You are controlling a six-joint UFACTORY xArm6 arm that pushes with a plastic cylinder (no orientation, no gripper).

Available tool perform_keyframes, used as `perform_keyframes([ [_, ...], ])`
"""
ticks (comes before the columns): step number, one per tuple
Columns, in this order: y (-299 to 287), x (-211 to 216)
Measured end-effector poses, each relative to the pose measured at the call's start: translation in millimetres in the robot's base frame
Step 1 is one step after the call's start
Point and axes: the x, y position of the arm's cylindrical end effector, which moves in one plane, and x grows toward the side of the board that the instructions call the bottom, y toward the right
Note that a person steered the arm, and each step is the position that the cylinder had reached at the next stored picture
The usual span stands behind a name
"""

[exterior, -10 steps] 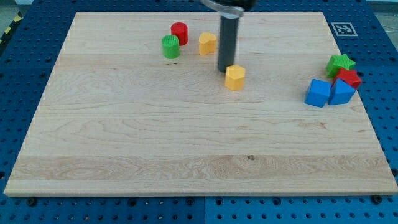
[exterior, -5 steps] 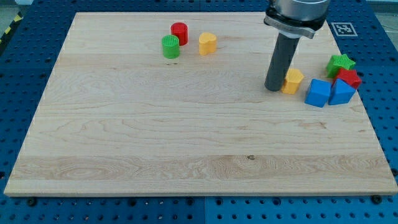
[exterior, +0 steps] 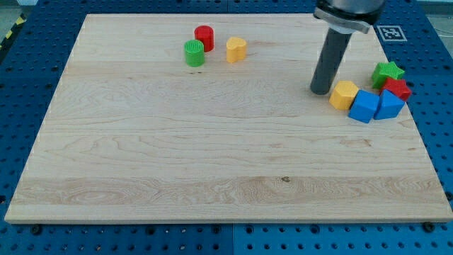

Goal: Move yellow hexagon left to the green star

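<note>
Your tip (exterior: 320,91) stands just left of the yellow hexagon (exterior: 344,94), which touches the blue block (exterior: 364,106); the green star (exterior: 388,71) lies near, unreached. No fingers exist.

Lab – blue pegboard bench (exterior: 28,78), fiducial tag (exterior: 390,32).

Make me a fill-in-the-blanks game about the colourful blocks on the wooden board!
1. The yellow hexagon touches a block whose colour is ____.
2. My tip is on the view's ____ side of the yellow hexagon.
3. The green star sits just above a block whose colour is ____.
4. Near the view's top, the green cylinder stands next to a red cylinder and a block coloured ____.

Missing words: blue; left; red; yellow
</note>
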Motion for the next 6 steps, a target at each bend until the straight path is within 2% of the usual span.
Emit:
perform_keyframes([
  [1, -35, 15],
  [2, -32, 30],
  [4, 50, 16],
  [5, 57, 4],
  [6, 23, -8],
])
